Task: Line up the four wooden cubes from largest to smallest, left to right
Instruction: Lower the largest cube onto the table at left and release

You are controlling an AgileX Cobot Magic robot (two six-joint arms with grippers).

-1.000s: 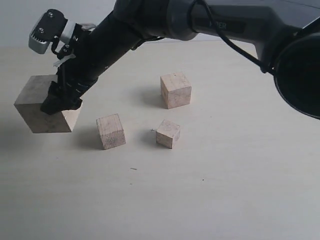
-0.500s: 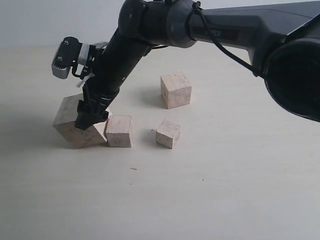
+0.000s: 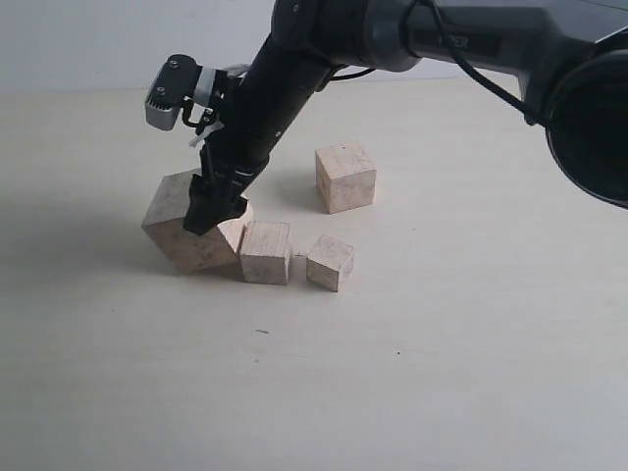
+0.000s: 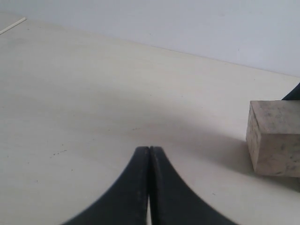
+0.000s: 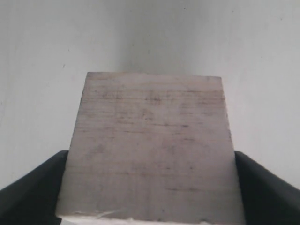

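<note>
My right gripper [image 3: 218, 210] reaches across to the left and is shut on the largest wooden cube [image 3: 177, 235]. That cube is tilted, its lower corner is at the table, and it presses against a smaller cube [image 3: 266, 252]. The smallest cube [image 3: 330, 262] sits just right of that one. The second-largest cube [image 3: 345, 177] stands apart, further back. In the right wrist view the large cube [image 5: 150, 150] fills the space between the dark fingers [image 5: 272, 192]. My left gripper [image 4: 149, 150] is shut and empty over bare table, with a wooden cube [image 4: 274, 138] off to one side.
The pale tabletop [image 3: 442, 373] stretches wide in front and to the right of the cubes. The right arm's dark links [image 3: 412, 34] cross above the back of the table. A pale wall [image 4: 187, 18] rises behind the table.
The right gripper has carried the largest cube rightward and down. It has shoved the smaller cube to the right, close to the smallest one. The other two cubes have not moved.
</note>
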